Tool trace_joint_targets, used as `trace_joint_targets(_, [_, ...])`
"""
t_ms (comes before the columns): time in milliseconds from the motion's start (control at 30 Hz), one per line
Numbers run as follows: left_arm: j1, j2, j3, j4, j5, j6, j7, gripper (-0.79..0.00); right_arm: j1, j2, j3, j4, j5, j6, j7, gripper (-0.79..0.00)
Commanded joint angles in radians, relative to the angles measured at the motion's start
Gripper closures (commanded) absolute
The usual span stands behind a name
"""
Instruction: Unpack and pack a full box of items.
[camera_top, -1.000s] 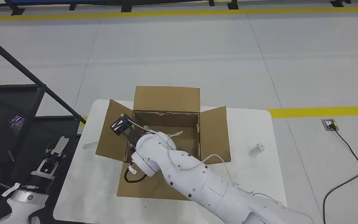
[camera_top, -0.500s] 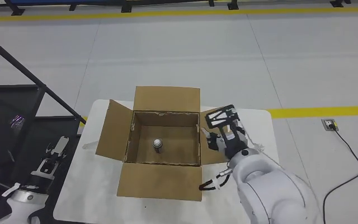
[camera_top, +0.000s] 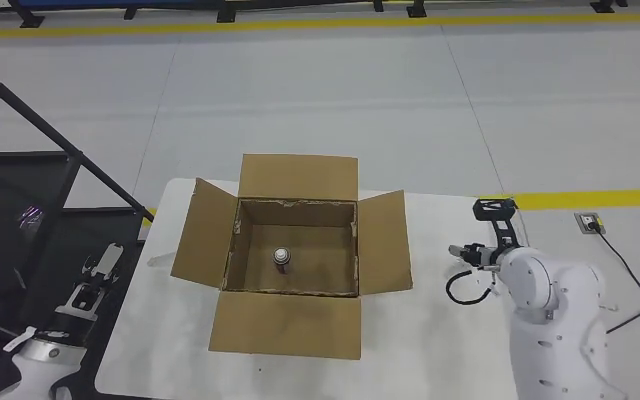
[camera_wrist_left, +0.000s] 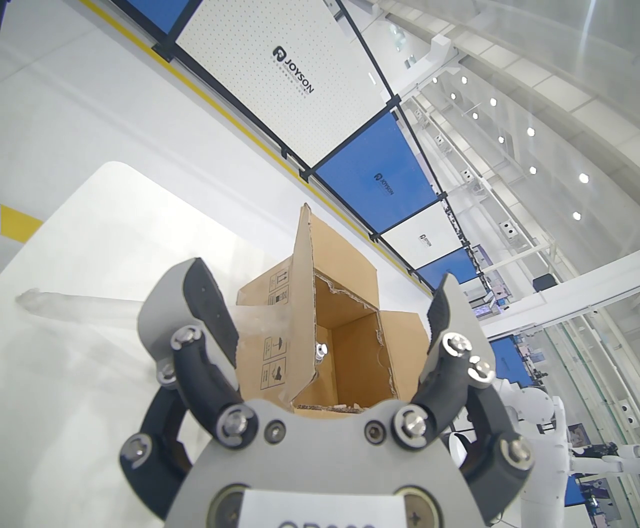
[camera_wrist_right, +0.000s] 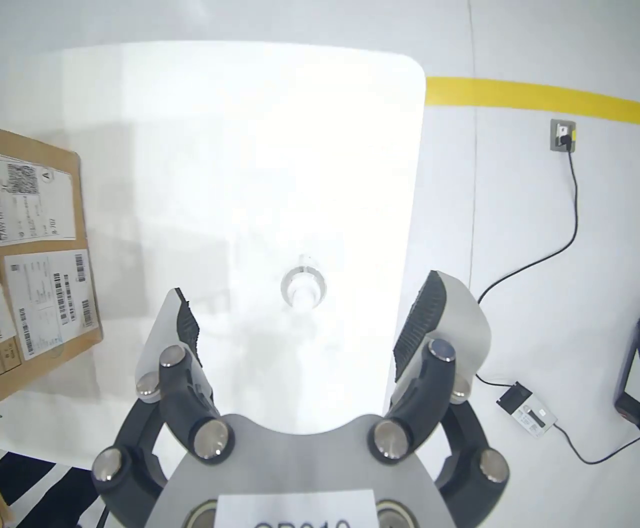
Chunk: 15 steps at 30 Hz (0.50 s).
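An open cardboard box (camera_top: 298, 305) stands in the middle of the white table (camera_top: 440, 330), flaps spread out. A small upright bottle (camera_top: 283, 259) with a pale cap stands on the box floor; the same bottle (camera_wrist_left: 320, 350) is visible in the left wrist view. My right gripper (camera_wrist_right: 307, 295) is open and hangs above a small clear bottle (camera_wrist_right: 303, 287) standing on the table right of the box. The right arm (camera_top: 530, 285) sits at the table's right edge. My left gripper (camera_wrist_left: 322, 280) is open and empty, held low off the table's left side, facing the box (camera_wrist_left: 345, 350).
A clear plastic item (camera_wrist_left: 75, 306) lies on the table left of the box, near the edge. A black frame (camera_top: 40, 140) stands left of the table. On the floor to the right are a wall socket (camera_wrist_right: 563, 135) with a cable and a yellow line (camera_top: 560, 199).
The right arm has swung from inside the box, across its right flap, to the table's right side above the clear bottle. The box interior now shows. The left arm has not moved.
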Motion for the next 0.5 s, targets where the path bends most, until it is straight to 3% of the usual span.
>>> trace_joint_targets(0, [0.0, 0.0, 0.0, 0.0, 0.0, 0.0, 0.0, -0.785, 0.018, 0.005, 0.001, 0.06, 0.006, -0.018, 0.003, -0.785])
trace_joint_targets(167, [0.0, 0.0, 0.0, 0.0, 0.0, 0.0, 0.0, -0.785, 0.044, 0.013, -0.013, 0.146, 0.023, -0.037, 0.015, -0.785])
trace_joint_targets(200, [0.0, 0.0, 0.0, 0.0, 0.0, 0.0, 0.0, -0.785, 0.048, 0.015, -0.017, 0.162, 0.022, -0.036, 0.015, -0.739])
trace_joint_targets(300, [0.0, 0.0, 0.0, 0.0, 0.0, 0.0, 0.0, -0.785, 0.057, 0.018, -0.028, 0.193, 0.028, -0.035, 0.009, -0.388])
trace_joint_targets(467, [0.0, 0.0, 0.0, 0.0, 0.0, 0.0, 0.0, -0.785, 0.066, 0.026, -0.041, 0.22, 0.005, -0.014, -0.01, -0.185])
